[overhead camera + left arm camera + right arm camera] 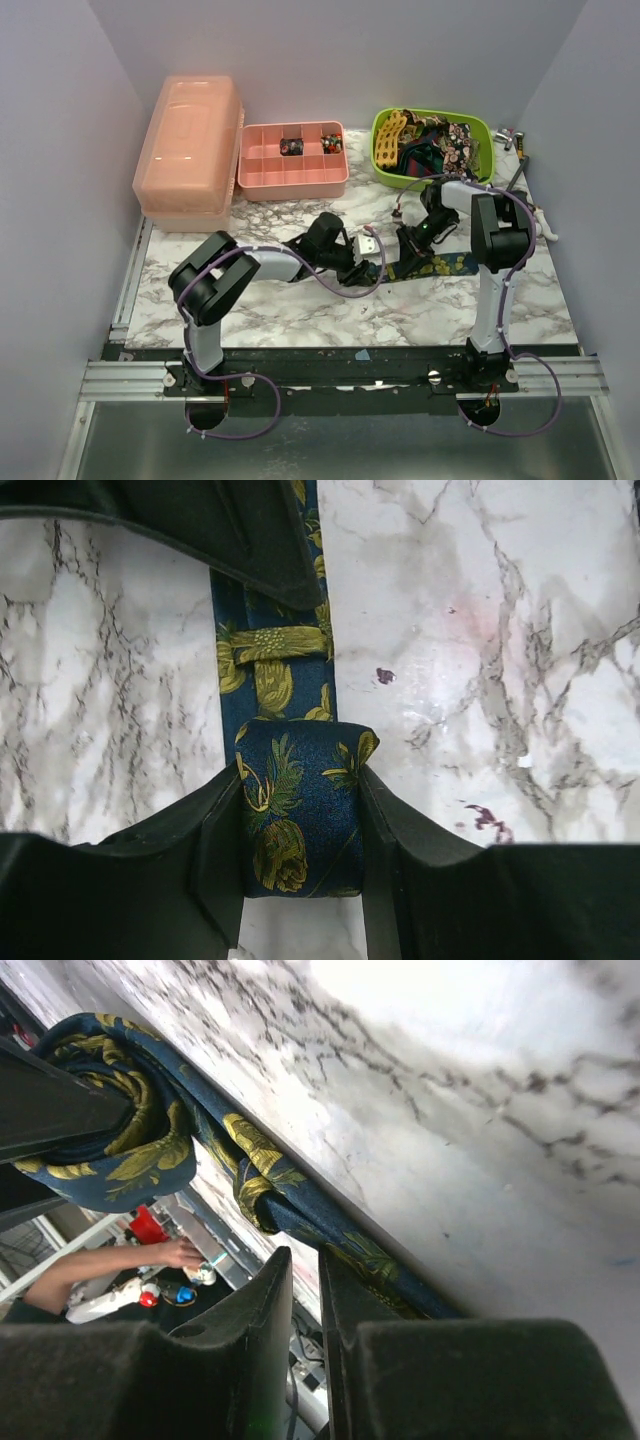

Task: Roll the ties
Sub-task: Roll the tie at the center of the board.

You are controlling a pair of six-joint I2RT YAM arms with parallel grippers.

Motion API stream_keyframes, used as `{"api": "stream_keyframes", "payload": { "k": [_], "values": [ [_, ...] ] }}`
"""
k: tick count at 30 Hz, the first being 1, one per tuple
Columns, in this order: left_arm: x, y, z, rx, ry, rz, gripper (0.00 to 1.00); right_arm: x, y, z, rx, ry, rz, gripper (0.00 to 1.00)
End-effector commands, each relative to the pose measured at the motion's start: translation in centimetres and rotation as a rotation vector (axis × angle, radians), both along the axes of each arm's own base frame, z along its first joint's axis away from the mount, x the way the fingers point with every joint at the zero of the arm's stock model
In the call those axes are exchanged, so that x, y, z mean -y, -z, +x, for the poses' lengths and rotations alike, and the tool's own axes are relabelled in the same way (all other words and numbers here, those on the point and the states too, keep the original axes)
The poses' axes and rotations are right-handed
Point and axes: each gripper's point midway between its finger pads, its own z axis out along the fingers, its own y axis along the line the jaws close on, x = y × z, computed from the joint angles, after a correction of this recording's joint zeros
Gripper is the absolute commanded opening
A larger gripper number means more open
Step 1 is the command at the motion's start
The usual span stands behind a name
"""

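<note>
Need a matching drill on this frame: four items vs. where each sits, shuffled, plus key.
Items:
1. navy tie
2. green bin
3. divided pink tray
4. lidded pink box

Places:
A. far left of the table
B. far right, with ties piled in it
C. part rolled, between the fingers of the left gripper
D. far middle, between box and bin

Pairs: 1-C, 2-B, 3-D, 4-A
</note>
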Motion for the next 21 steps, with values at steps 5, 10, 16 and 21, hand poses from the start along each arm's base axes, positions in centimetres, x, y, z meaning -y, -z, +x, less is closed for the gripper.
{"api": "stream_keyframes", "payload": {
  "k": [5,10,16,21],
  "values": [
    [-3.1,0.4,0.6,-0.101,-0.242,0.119,0.08,4.7,5.2,-0.4,0.125,-0.140,-0.234,0.20],
    [-5.1,4.8,-0.7,-0.058,-0.194,0.288,0.09,4.3,5.0,-0.4,0.120,-0.140,-0.211,0.21],
    [-6.4,8.0,-1.3,-0.077,-0.177,0.436,0.16,2.0,2.2,1.5,0.127,-0.113,-0.104,0.32],
    [-6.2,8.4,-1.9,-0.129,-0.172,0.457,0.21,-2.0,-3.9,1.7,0.079,-0.044,0.115,0.53]
  ]
}}
